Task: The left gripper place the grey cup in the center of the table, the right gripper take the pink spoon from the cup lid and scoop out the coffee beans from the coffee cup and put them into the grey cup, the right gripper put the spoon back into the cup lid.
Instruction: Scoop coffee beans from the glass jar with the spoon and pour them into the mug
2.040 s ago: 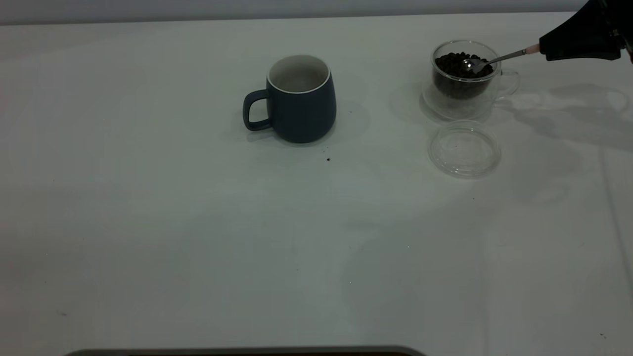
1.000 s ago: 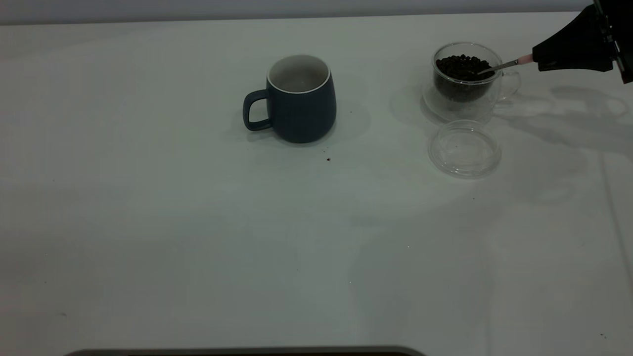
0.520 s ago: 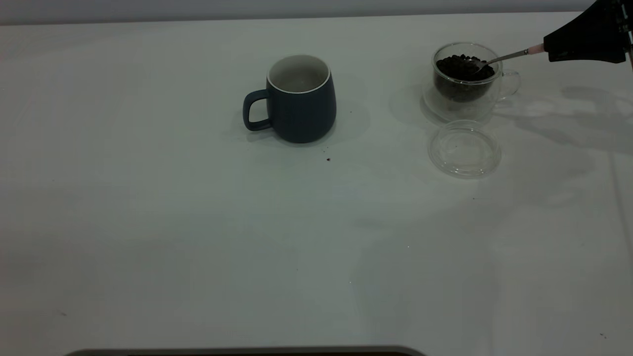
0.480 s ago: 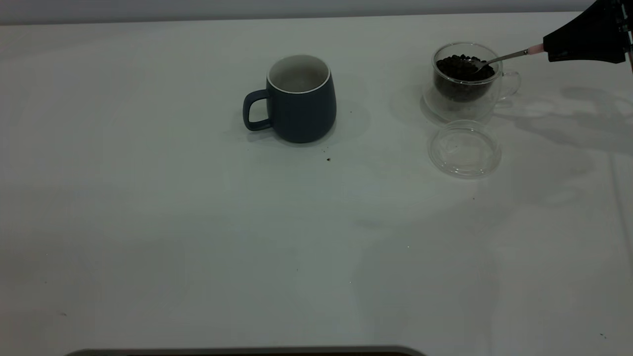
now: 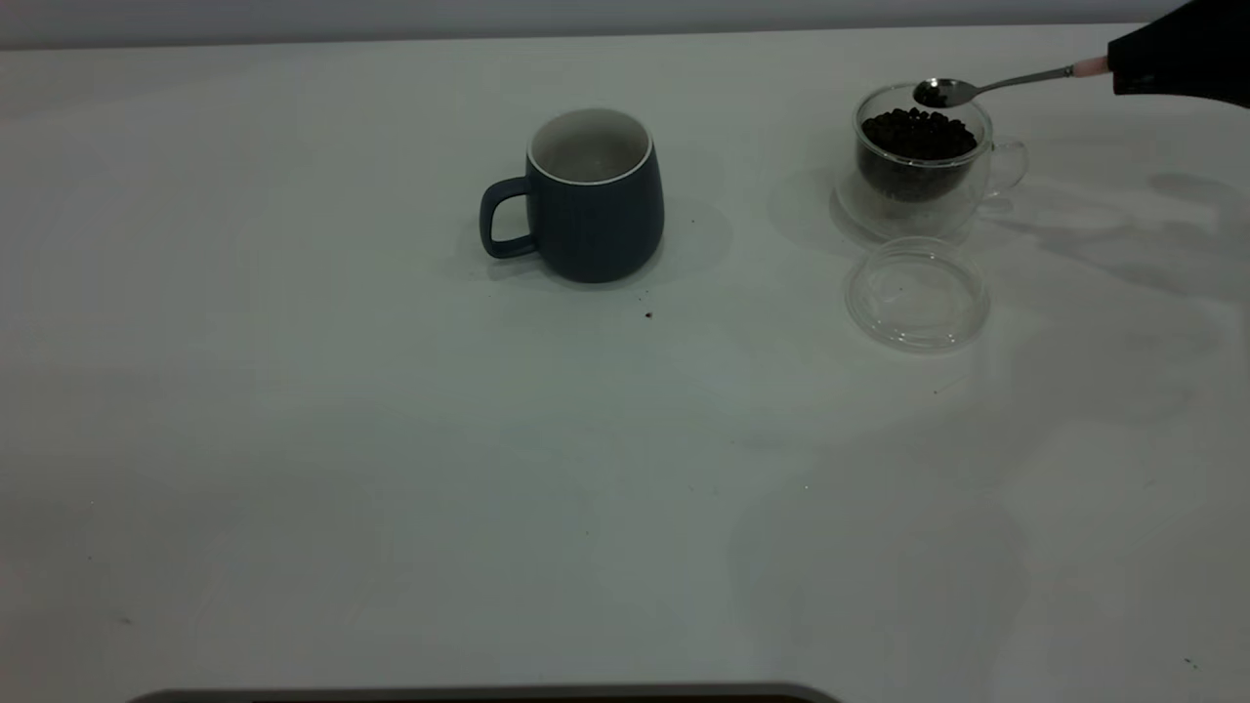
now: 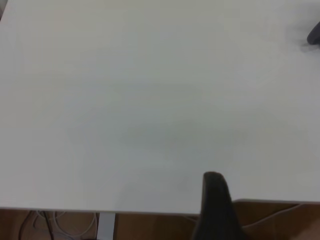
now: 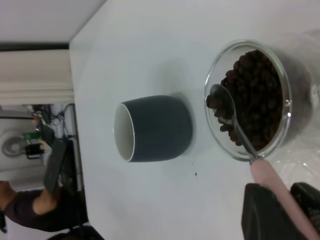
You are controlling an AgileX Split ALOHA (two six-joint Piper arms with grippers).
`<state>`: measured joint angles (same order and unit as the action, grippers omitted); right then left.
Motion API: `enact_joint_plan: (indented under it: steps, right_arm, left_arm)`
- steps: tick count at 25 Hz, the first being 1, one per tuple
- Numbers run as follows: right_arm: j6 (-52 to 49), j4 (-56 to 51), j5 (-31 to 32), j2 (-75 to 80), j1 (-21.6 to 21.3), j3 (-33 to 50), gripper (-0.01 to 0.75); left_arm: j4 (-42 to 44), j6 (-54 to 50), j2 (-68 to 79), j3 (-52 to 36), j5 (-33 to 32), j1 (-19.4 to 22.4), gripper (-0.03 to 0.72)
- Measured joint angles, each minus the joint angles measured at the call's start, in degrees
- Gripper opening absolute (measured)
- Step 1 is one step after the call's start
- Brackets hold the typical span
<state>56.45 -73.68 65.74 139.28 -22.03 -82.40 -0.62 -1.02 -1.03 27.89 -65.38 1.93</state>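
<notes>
Now the right pincer [image 7: 280, 210] is up at about two o'clock on the bench [image 5: 391, 469], clamped on the pink handle end of the spoon [image 5: 1006, 83]. The spoon's bowl hangs just above the rim of the glass coffee cup [image 5: 918, 161], and the right wrist view shows a few coffee beans [image 7: 217, 102] sitting in it. That makes this the lift-out, with the carry not yet made.

The grey cup [image 5: 591, 195] stands upright near the middle of the bench, towards twelve o'clock, handle pointing to nine, mouth open, well apart from the glass cup. The clear lid [image 5: 916, 293] lies flat just at the six o'clock side of the glass cup, with nothing in it.

How will this handle? The spoon looks thin, stiff and light, held far out at its tail, so any wrist roll would swing the bowl a long way. The beans are small, hard and loose; they would likely roll off a shallow bowl at the slightest tilt. Keep it level and travel slowly toward nine o'clock. The glass cup looks fragile and could slide on the smooth top, so steer clear of its rim. A stray crumb [image 5: 648, 314] already lies on the bench at the five o'clock side of the grey cup.

The left pincer [image 6: 215, 205] is parked off by the bench edge; it is open and empty.
</notes>
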Motion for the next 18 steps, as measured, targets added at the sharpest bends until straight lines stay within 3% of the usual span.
enact_joint_plan:
  steps: [12, 18]
  right_arm:
    - [-2.0, -2.0, 0.0, 2.5, 0.0, 0.0, 0.100]
    - [-4.1, -3.0, 0.0, 1.6, 2.2, 0.0, 0.100]
  left_arm:
    - [0.0, 0.1, 0.0, 0.0, 0.0, 0.0, 0.567]
    - [0.0, 0.1, 0.0, 0.0, 0.0, 0.0, 0.567]
